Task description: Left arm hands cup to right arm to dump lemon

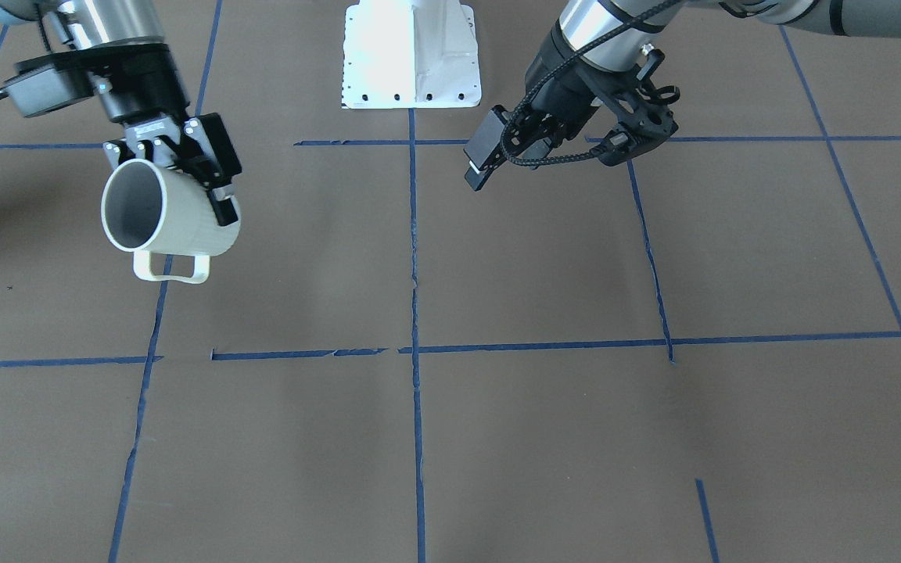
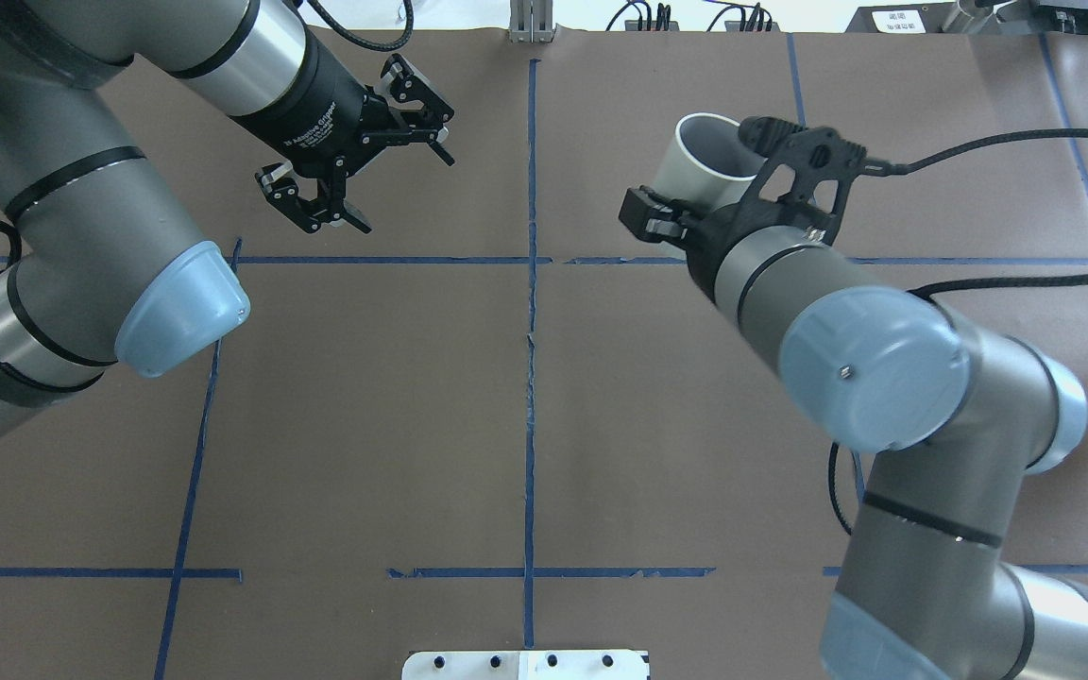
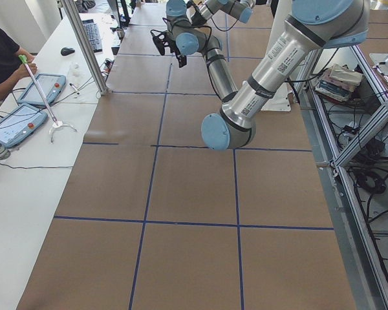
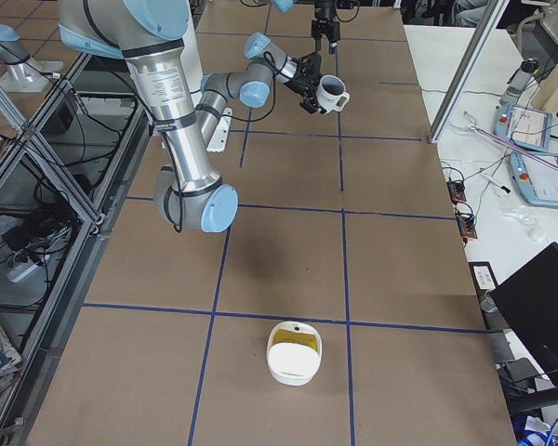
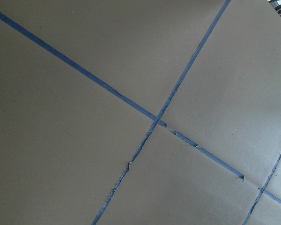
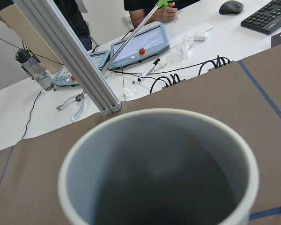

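Both grippers hang apart: the left gripper (image 1: 548,156) spread and empty, the right gripper (image 1: 173,176) clamped across the cup (image 1: 184,227) lying sideways in its grip, so I'd hold that squeeze firm while tipping.

White cup (image 1: 173,223) tipped on its side in the air above the table (image 1: 497,430), handle down, grey mouth facing away from the robot, clamped in the right gripper (image 1: 170,178). The left gripper (image 1: 552,150) is spread wide, well apart.
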Controlling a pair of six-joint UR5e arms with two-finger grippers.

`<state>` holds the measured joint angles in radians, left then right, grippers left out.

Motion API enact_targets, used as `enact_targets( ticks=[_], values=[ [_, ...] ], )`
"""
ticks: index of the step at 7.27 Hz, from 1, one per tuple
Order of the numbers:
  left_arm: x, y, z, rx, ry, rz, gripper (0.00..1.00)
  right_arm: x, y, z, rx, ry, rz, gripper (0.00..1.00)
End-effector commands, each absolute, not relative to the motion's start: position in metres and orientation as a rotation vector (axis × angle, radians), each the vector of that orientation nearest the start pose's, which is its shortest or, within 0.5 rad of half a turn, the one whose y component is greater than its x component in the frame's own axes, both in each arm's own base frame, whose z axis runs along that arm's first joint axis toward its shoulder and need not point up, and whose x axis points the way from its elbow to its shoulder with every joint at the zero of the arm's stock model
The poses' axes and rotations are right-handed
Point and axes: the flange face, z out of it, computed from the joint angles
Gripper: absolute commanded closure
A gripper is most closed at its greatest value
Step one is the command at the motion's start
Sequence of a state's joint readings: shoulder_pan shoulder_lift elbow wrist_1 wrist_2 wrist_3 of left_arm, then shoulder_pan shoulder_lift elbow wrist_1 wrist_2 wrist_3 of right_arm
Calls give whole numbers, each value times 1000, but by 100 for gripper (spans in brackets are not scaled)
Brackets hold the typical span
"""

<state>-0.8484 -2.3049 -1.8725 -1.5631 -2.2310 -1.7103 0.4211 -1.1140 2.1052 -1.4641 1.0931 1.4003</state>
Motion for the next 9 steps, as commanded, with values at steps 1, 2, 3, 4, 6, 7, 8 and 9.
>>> enact_targets(
  ticks=[1,2,3,4,6,7,8,9],
  values=[
    [346,-500,69,-229,1091,-520,0,-466,-349,169,839,-780,381,69],
    [347,-498,56,-228,1085,-510,0,-482,-342,167,873,-759,378,69],
    [349,-499,49,-224,1088,-502,0,-492,-339,172,888,-733,351,69],
    [357,-506,42,-214,1083,-482,0,-497,-339,157,910,-727,300,69],
    [378,-498,39,-177,1077,-370,0,-506,-338,146,927,-718,245,69],
    [389,-495,36,-175,1074,-340,0,-510,-337,147,935,-700,211,67],
    [393,-491,37,-176,1074,-322,0,-512,-338,144,949,-687,182,65],
    [404,-480,34,-185,1075,-296,2,-512,-338,144,955,-676,165,64]
  ],
)
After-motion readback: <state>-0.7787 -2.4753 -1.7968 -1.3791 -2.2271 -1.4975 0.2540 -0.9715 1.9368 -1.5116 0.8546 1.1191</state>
